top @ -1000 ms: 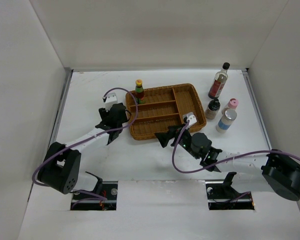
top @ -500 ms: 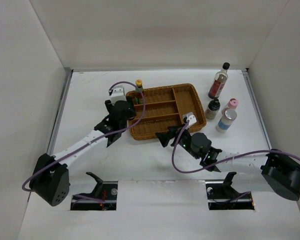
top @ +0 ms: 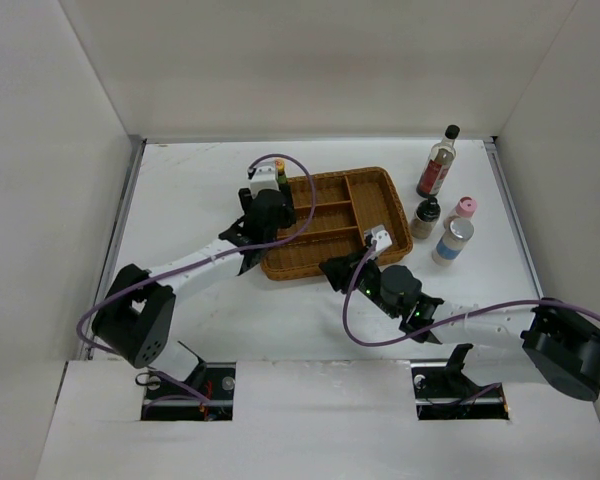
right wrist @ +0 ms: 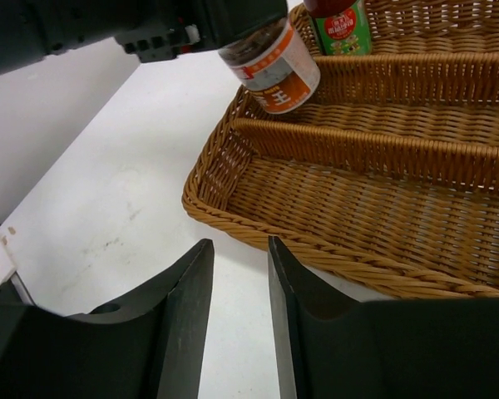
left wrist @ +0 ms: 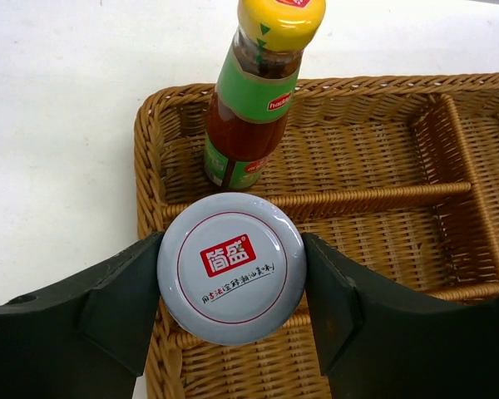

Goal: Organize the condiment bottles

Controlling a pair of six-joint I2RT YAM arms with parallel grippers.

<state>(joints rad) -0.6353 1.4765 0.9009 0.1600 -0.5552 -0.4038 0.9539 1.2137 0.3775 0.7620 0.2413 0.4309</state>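
Observation:
My left gripper (left wrist: 231, 278) is shut on a white-lidded jar (left wrist: 231, 268) with an orange label (right wrist: 270, 58), held above the left end of the wicker tray (left wrist: 150, 150). A yellow-capped sauce bottle (left wrist: 254, 108) stands upright in the tray's far-left compartment (top: 279, 170). In the top view the left gripper (top: 270, 215) hides the jar. My right gripper (right wrist: 239, 245) hovers over the table just outside the tray's near rim (right wrist: 316, 241), fingers a narrow gap apart with nothing between them.
To the right of the tray (top: 390, 190) stand a tall clear black-capped bottle (top: 438, 162), a dark shaker (top: 425, 218), a pink-capped jar (top: 463, 211) and a silver-lidded jar (top: 452, 241). White walls enclose the table on three sides.
The left arm has carried the white-lidded jar rightward, from beside the tray to over its left end. The right gripper's fingers have narrowed from wide open to a small gap.

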